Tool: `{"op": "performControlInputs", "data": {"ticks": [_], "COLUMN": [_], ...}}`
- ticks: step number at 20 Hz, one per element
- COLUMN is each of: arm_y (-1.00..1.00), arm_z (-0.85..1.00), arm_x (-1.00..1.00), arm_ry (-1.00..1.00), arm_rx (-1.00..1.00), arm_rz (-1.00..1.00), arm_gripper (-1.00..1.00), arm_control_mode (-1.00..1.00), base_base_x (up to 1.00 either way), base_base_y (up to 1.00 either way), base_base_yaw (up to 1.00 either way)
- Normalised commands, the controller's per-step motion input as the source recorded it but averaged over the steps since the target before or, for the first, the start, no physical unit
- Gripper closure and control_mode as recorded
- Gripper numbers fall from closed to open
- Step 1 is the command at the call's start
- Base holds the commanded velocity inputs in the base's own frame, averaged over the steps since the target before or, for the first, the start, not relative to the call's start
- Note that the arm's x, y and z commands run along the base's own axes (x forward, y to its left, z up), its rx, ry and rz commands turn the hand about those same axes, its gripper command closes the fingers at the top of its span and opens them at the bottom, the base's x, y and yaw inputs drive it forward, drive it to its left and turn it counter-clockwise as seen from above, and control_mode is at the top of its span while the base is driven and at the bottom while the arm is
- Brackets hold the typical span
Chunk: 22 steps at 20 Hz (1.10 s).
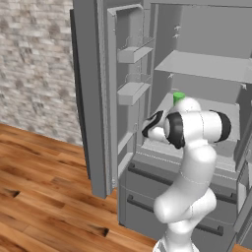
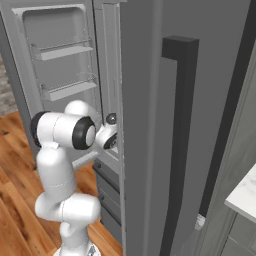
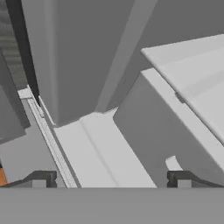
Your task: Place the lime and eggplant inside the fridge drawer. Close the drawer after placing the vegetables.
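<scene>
My two-finger claw [image 3: 111,179] is spread wide and empty, just in front of the wide light grey fridge drawer [image 3: 148,127]. Farther in, a bright green cup [image 1: 178,97] stands on a shelf. I judge both vegetables remain to be fetched; where they lie I cannot tell.

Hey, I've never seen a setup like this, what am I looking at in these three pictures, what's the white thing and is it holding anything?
The white thing is a robot arm on a rolling base, standing at an open fridge in a computer-rendered kitchen. Two pictures come from cameras on the base, behind the arm to its left and its right. The third comes from a camera on the hand, looking along the gripper; its two dark fingertips stand wide apart at the bottom with nothing between them, so it holds nothing. That view looks at pale grey fridge surfaces close up. In the left picture a bright green cup peeks out behind the arm on a fridge shelf.
</scene>
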Motion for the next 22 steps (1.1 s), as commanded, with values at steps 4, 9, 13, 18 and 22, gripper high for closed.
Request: {"op": "performControlInputs", "data": {"ticks": [4, 9, 13, 18, 22], "arm_y": [-0.16, -0.22, -0.13, -0.13, -0.29], "arm_z": [0.00, 0.00, 0.00, 0.00, 0.04], "arm_x": [0.40, 0.15, -0.71, -1.00, -1.00], "arm_ry": [-0.22, -0.29, -0.38, -0.37, -0.24], "arm_rx": [0.00, 0.00, 0.00, 0.00, 0.00], "arm_rz": [0.00, 0.00, 0.00, 0.00, 0.00], "arm_gripper": [-1.00, -1.00, -1.00, -1.00, -1.00], "arm_control_mode": [-1.00, -1.00, -1.00, -1.00, -1.00], "base_base_x": [0.00, 0.00, 0.00, 0.00, 0.00], "base_base_y": [0.00, 0.00, 0.00, 0.00, 0.00], "base_base_yaw": [0.00, 0.00, 0.00, 0.00, 0.00]}}
